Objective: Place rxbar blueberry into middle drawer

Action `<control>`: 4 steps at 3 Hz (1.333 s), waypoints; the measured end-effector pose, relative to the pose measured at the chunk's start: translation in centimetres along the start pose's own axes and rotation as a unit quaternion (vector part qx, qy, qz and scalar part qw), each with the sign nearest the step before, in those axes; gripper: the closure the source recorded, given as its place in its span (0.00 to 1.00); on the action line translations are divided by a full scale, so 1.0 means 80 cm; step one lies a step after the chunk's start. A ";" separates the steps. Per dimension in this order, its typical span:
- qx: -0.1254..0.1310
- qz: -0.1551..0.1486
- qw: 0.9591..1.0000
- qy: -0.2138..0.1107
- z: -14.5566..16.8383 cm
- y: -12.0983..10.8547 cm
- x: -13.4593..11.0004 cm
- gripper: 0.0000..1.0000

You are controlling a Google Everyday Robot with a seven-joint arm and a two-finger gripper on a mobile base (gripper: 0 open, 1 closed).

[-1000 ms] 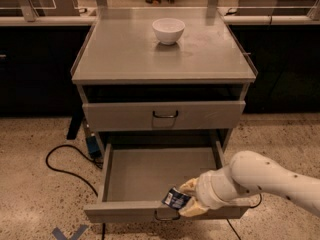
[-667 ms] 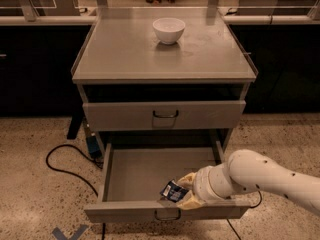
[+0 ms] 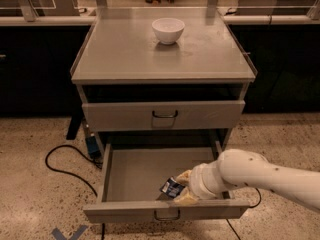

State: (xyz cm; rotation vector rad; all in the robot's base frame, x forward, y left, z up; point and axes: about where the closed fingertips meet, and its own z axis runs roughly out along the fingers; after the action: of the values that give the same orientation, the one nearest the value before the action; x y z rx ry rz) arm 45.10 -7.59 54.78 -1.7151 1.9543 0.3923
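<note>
Claw (image 3: 184, 188) clamped on snack bar (image 3: 171, 187) | low over open drawer (image 3: 135, 171), front right | advise: lower to floor, then release clear of front wall.

A bowl (image 3: 168, 30) sits near the back of the cabinet top (image 3: 125, 59). Below it the upper drawer (image 3: 120, 116) is closed, and beneath that the middle drawer (image 3: 135, 169) stands pulled out forward. The gripper (image 3: 181, 188) reaches in from the right, pinching a snack bar (image 3: 170, 187) inside the drawer near its front wall. A cable (image 3: 62, 156) lies on the floor to the left.
</note>
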 end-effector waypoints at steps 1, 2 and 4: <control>0.035 0.013 0.998 0.049 0.048 -0.038 0.042 1.00; 0.087 0.068 0.992 0.059 0.085 -0.094 0.059 1.00; 0.122 0.093 0.987 0.057 0.085 -0.127 0.059 1.00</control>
State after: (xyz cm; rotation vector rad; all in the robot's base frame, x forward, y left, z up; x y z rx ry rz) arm 55.96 -9.63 47.69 -1.4345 2.1531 0.1156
